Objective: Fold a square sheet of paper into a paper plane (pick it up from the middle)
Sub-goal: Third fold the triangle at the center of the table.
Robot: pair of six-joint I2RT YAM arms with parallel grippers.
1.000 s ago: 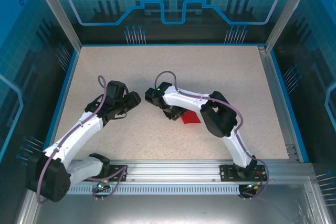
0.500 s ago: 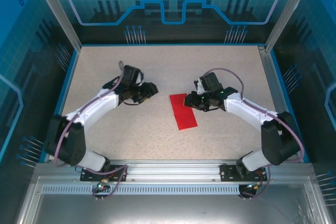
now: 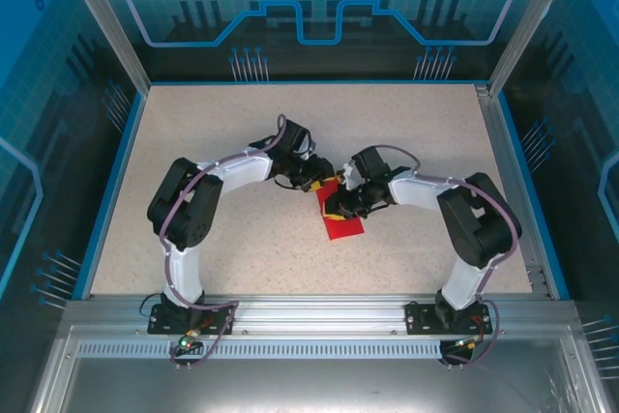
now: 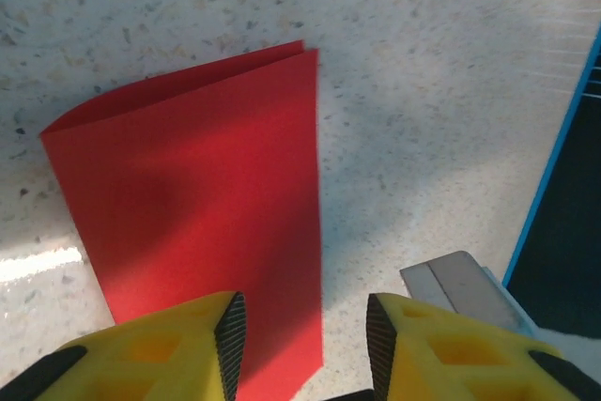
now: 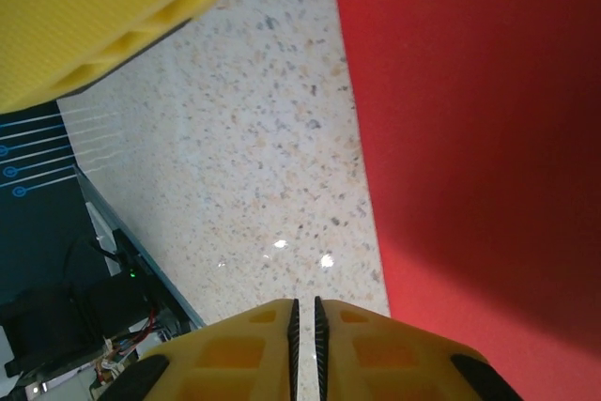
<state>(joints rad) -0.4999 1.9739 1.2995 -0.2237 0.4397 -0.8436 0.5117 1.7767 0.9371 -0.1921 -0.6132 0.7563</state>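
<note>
The square sheet of paper (image 3: 346, 227) is seen lying flat near the middle of the table (image 3: 222, 123), folded in half into a long red rectangle. In the left wrist view two layers can be told apart at the far edge of the paper (image 4: 197, 194), slightly out of line and not fully flattened.

The left claw (image 3: 317, 181) is placed at the far end of the sheet. Its fingers are spread in the left wrist view (image 4: 305, 312), with one finger over the red and the other over bare table, so the long edge is straddled. Nothing is pinched. Contact with the paper cannot be told.

The right claw (image 3: 337, 208) is lowered over the sheet's left side. In the right wrist view (image 5: 304, 312) its fingers are pressed together with only a hairline slit and nothing between them. The tips sit over bare table just beside the paper's edge (image 5: 479, 138). A yellow finger of the left claw (image 5: 103, 16) is seen close by.

Risks, as judged:
- The two claws are crowded together, so a bump is likely if either is swung without clearance.
- The sheet is thin and flat, so it may be shoved or skidded rather than lifted if a finger is dragged across it.
- Only the top layer may be caught, and the fold would then be opened.
- With the layers offset, later creases would be skewed and the plane lopsided.
- The edge may be crumpled if the pressed-together tips are pushed into it.
</note>
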